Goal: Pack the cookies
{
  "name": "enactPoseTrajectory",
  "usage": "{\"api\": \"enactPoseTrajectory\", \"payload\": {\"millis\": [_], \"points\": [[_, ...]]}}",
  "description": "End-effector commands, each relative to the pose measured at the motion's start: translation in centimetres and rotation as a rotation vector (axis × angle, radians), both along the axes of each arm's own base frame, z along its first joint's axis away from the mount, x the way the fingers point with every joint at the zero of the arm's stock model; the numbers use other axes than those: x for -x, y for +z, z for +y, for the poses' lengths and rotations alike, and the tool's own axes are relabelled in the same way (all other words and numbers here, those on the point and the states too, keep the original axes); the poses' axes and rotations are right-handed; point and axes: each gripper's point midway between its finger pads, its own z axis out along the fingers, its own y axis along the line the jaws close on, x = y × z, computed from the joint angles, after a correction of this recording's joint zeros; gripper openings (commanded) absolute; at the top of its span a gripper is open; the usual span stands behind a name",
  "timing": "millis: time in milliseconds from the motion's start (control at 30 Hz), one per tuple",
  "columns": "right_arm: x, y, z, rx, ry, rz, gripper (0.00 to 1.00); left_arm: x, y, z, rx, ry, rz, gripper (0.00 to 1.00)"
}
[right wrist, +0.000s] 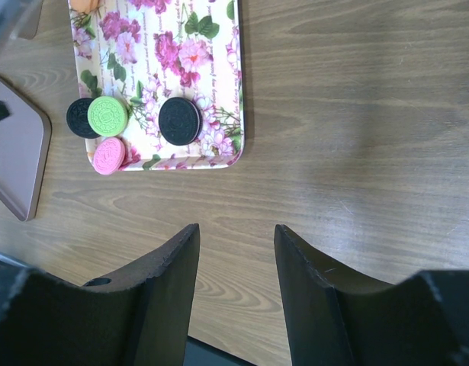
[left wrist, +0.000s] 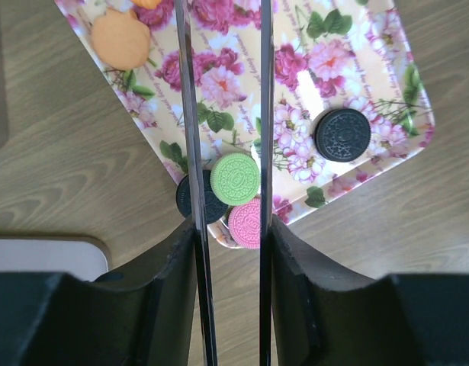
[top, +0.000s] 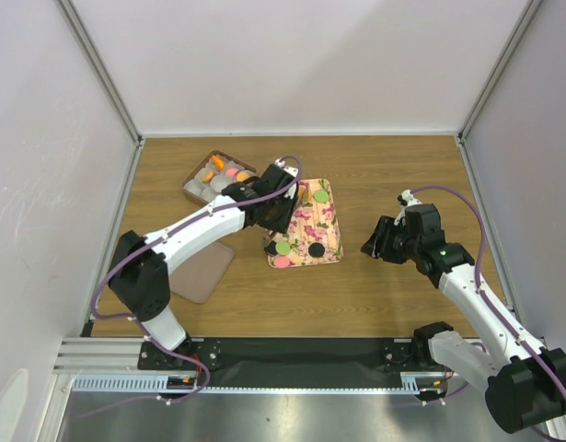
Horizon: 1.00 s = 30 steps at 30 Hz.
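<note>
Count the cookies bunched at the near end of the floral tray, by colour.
Black cookies: 2
Green cookie: 1
Pink cookie: 1
Total: 4

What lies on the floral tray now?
Visible on the floral tray: a lone black cookie, a green cookie with a pink cookie and a second black cookie at its corner, an orange cookie farther back. The left tool's fingers cover two strips; what lies beneath is unseen.
</note>
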Motion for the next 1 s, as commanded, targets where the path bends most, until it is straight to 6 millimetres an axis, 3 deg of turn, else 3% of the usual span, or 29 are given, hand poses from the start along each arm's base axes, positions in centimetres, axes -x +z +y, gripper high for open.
{"api": "enactPoseTrajectory", "payload": {"millis": [0, 167, 333, 500, 600, 967], "points": [[-0.6, 1.1, -0.2, -0.001, -0.003, -0.051, 0.50, -0.5, 4.9, -0.2, 0.070, -0.012, -0.099, 0.43], [-0.6, 1.1, -0.1, -0.001, 0.000, -0.050, 0.50, -1.4, 7.5, 2.0, 0.061, 0.045, -0.167, 0.44], [-0.5, 1.1, -0.1, -0.004, 0.002, -0.049, 0.50, -3.3, 8.7, 7.6, 0.045, 0.178, -0.200, 0.43], [-0.6, 1.1, 0.1, -0.009, 0.007, -0.048, 0.50, -4.9, 6.5, 14.3, -0.007, 0.341, -0.175, 0.44], [-0.6, 1.1, 0.2, -0.011, 0.013, -0.046, 0.50, -5.5, 5.0, 16.8, -0.021, 0.402, -0.146, 0.43], [-0.4, 1.2, 0.3, -0.019, 0.020, -0.048, 0.50, -7.5, 1.7, 18.0, -0.051, 0.433, -0.063, 0.44]]}}
